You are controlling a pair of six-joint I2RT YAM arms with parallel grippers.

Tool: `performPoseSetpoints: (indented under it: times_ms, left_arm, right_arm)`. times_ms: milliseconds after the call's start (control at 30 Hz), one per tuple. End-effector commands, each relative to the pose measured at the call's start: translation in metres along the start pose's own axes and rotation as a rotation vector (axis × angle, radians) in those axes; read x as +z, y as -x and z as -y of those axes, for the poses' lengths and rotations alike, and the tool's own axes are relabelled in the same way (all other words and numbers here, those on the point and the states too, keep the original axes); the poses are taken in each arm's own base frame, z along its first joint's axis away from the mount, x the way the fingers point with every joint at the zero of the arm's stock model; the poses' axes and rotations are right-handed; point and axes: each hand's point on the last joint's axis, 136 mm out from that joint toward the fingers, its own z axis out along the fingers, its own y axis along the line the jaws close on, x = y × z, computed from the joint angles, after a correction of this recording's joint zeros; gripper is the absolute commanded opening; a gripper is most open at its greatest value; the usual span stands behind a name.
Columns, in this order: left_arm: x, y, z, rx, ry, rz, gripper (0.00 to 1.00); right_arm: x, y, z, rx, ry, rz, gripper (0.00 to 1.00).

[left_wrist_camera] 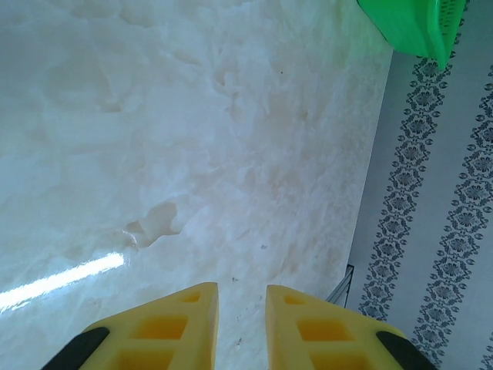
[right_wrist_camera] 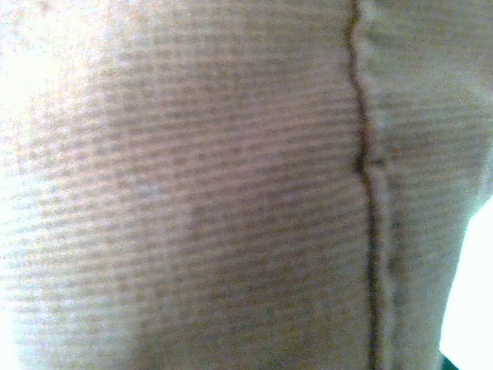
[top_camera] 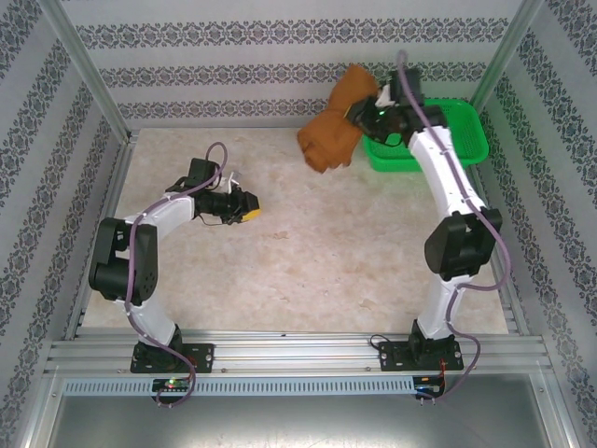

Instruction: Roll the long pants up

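Nearest, two arms rise from the table's [top_camera: 308,271] near edge. Left of centre, the left end effector [top_camera: 247,207] [left_wrist_camera: 242,289] hangs over bare table, its two yellow fingers [left_wrist_camera: 185,324] parted by a narrow gap with nothing between them. Farther back, the right end effector [top_camera: 366,114] is clamped on the one pair of long pants [top_camera: 334,131] [right_wrist_camera: 192,193], which is bunched and lifted just beside a single green basket [top_camera: 457,140] at the far right. One dark seam runs down the ribbed cloth.

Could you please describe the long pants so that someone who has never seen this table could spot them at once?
At the far right corner of the pale table sits a green basket. Just left of it, the long pants hang bunched from the right gripper. They are the scene's rust-brown cloth, soft and crumpled against the rigid basket.
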Motion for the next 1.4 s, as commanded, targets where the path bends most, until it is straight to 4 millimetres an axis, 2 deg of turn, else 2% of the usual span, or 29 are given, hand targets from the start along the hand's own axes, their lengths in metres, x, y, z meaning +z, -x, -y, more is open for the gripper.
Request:
performPoseSetpoints:
  times_ms: [0,133,300,533,600,700,800,933,967,1033,1067,1167,1367]
  left_arm:
    - [0.002,0.013,0.019,0.055,-0.056,0.007,0.21]
    - [0.001,0.016,0.024,0.070,-0.082,0.030,0.22]
    - [0.000,0.018,0.027,0.071,-0.087,0.031,0.22]
    - [-0.001,0.019,0.025,0.064,-0.051,0.024,0.22]
    - [-0.001,0.020,0.023,0.057,-0.041,0.025,0.22]
    - [0.000,0.019,0.019,0.045,-0.025,0.023,0.22]
    - [0.000,0.017,0.016,0.040,-0.016,0.023,0.22]
    - [0.000,0.016,0.009,0.040,0.010,0.035,0.22]
    - [-0.001,0.016,0.006,0.044,0.023,0.042,0.23]
    - [-0.001,0.016,0.005,0.068,0.028,0.056,0.26]
    - [-0.002,0.017,0.003,0.078,0.039,0.065,0.29]
    - [-0.010,0.021,0.002,0.125,0.084,0.114,0.37]
    - [-0.024,0.036,0.007,0.193,0.156,0.186,0.42]
  right_arm:
    - [-0.025,0.056,0.008,0.068,0.021,0.171,0.00]
    - [-0.023,0.097,0.030,0.074,0.067,0.247,0.00]
    - [-0.032,0.144,0.059,0.120,0.107,0.364,0.00]
    - [-0.022,0.183,0.130,0.237,0.066,0.448,0.00]
    - [-0.012,0.188,0.150,0.268,0.048,0.451,0.00]
    - [0.016,0.185,0.185,0.336,0.025,0.434,0.00]
    - [0.047,0.172,0.220,0.388,-0.019,0.405,0.00]
    - [0.074,0.153,0.253,0.421,-0.068,0.381,0.02]
    - [0.078,0.150,0.257,0.422,-0.069,0.372,0.31]
    - [0.077,0.149,0.258,0.396,-0.076,0.369,0.89]
    - [0.072,0.149,0.256,0.375,-0.098,0.382,0.97]
    - [0.044,0.152,0.235,0.258,-0.168,0.443,0.98]
    - [-0.020,0.141,0.168,0.073,-0.289,0.481,0.98]
